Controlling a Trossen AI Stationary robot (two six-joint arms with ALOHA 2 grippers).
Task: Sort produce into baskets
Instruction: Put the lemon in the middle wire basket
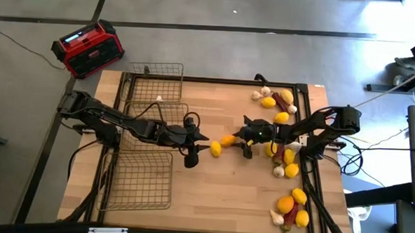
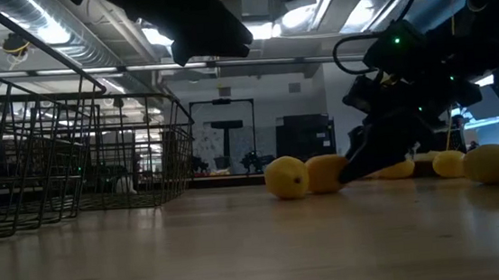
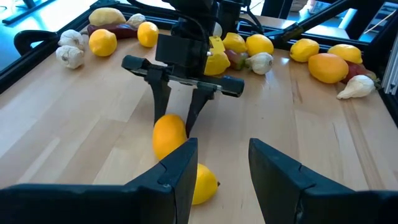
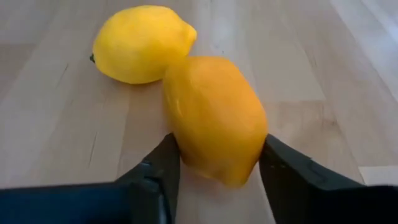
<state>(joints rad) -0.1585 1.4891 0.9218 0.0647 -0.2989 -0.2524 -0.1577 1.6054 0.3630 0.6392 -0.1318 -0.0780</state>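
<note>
An orange-yellow oval fruit (image 4: 214, 118) lies on the bare wood at the table's middle, with my right gripper (image 4: 217, 174) shut on it. A yellow lemon (image 4: 142, 43) lies right beside it, on its near-left side (image 1: 215, 150). My left gripper (image 3: 221, 174) hovers just left of the two fruits (image 1: 201, 139), open, with nothing between its fingers. Three wire baskets (image 1: 151, 79) (image 1: 158, 114) (image 1: 141, 180) stand along the table's left part. Lemons, orange citrus, garlic bulbs and red chilies lie in heaps along the right edge (image 1: 275, 102) (image 1: 288, 204). My right gripper pinches the orange-yellow fruit between its two fingers, one on each side (image 4: 180, 146) of its nearer half. The fingers (image 3: 163, 102) come from the table's right side, slanting down. The fruit rests on the table (image 2: 325, 172), against the lemon.
A red-and-black box (image 1: 88, 48) stands on the floor beyond the table's far left corner. Bare wood (image 1: 218, 194) stretches between the baskets and the produce heaps. A black frame (image 1: 216, 80) runs round the table's edge.
</note>
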